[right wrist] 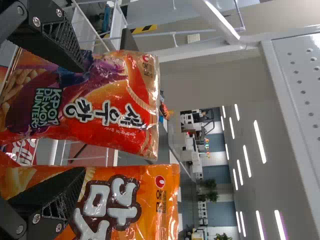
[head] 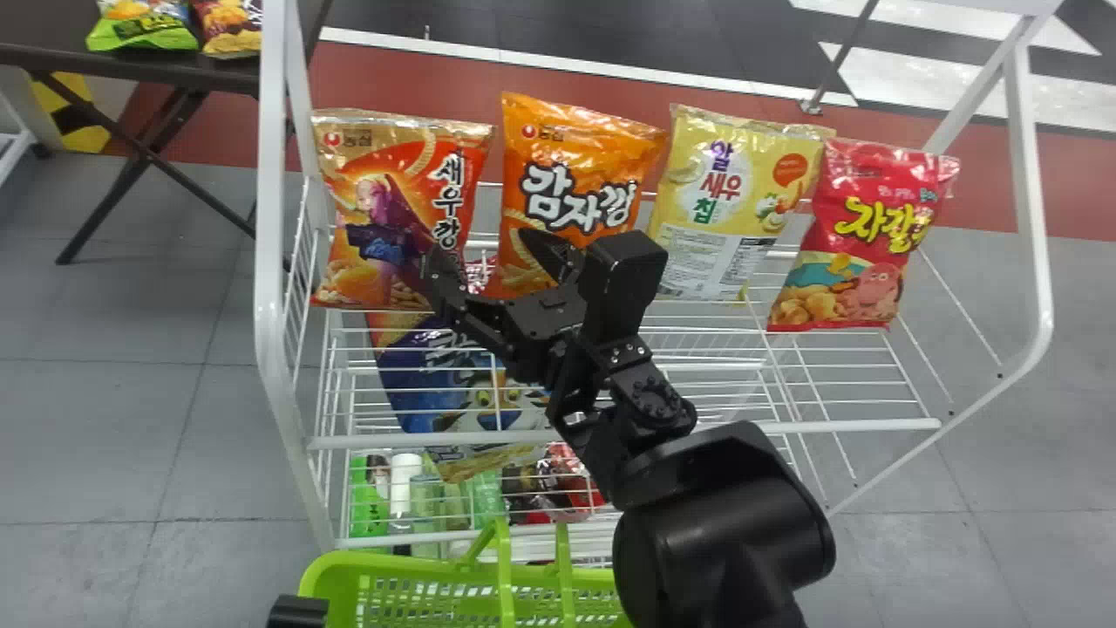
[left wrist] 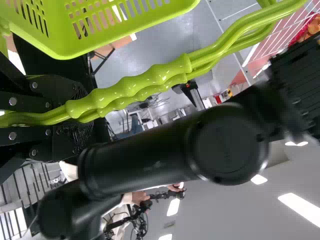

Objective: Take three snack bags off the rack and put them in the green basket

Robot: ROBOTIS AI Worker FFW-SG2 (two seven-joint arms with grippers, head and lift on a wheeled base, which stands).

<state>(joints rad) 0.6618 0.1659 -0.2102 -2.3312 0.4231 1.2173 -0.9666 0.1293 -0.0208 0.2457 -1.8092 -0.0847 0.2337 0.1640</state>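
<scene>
Right arm [head: 724,515] foremost: right gripper [head: 490,262] spread wide, empty, before the red-gold snack bag [head: 397,209] and orange snack bag [head: 580,187], 2 of 4 on the white wire rack [head: 272,262]. Left gripper [left wrist: 82,117] closed around the handles [left wrist: 165,72] of the green basket [head: 392,565].

The white rack [head: 272,218] carries snack bags [head: 580,166] — several.

Lighting is bright and even, sourced from ceiling lights [right wrist: 259,142] glaring white in both wrist views, with glints on the snack bags [head: 584,148], highlights along the basket handles [left wrist: 135,85], and floor [head: 96,436] evenly lit.
</scene>
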